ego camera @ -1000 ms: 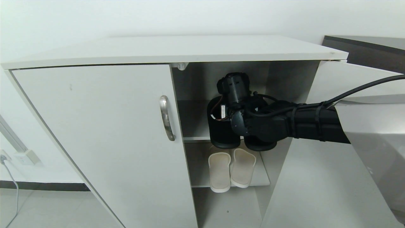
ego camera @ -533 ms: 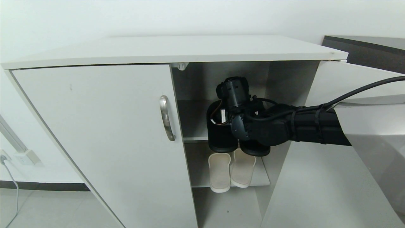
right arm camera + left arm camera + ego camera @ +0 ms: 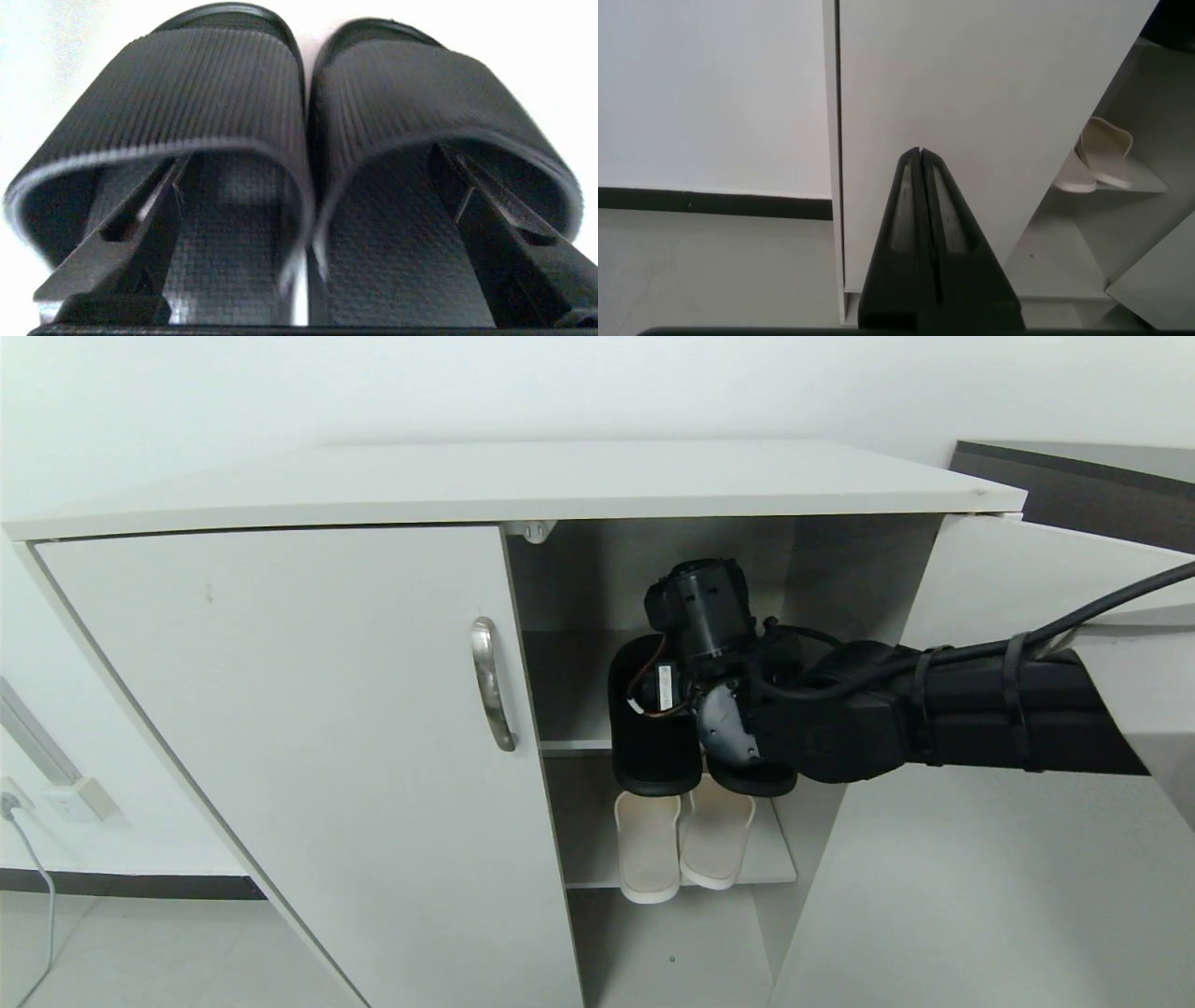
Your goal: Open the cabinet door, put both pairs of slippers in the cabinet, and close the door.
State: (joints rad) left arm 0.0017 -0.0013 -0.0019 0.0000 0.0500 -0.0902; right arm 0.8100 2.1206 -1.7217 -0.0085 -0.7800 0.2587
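Note:
A pair of black slippers [image 3: 653,751] hangs heels-out over the front edge of the cabinet's [image 3: 560,476] middle shelf. My right gripper [image 3: 308,163] is open and has let go of the pair, with one of its fingers [image 3: 121,243] under each ribbed strap [image 3: 234,103]. A pair of white slippers [image 3: 681,835] lies on the shelf below, directly under the black ones. My left gripper [image 3: 920,159] is shut and empty, low in front of the closed left door [image 3: 971,84], with the white slippers [image 3: 1102,154] off to one side.
The right door [image 3: 934,859] stands swung open beside my right arm. The left door [image 3: 280,709] is closed, with a metal handle [image 3: 490,681]. The bottom compartment [image 3: 672,952] lies below the white slippers. A wall socket [image 3: 79,798] sits low on the left.
The black slippers have sunk slightly and shifted a little left, so the heels now overlap the tops of the white slippers. The left arm has not moved.

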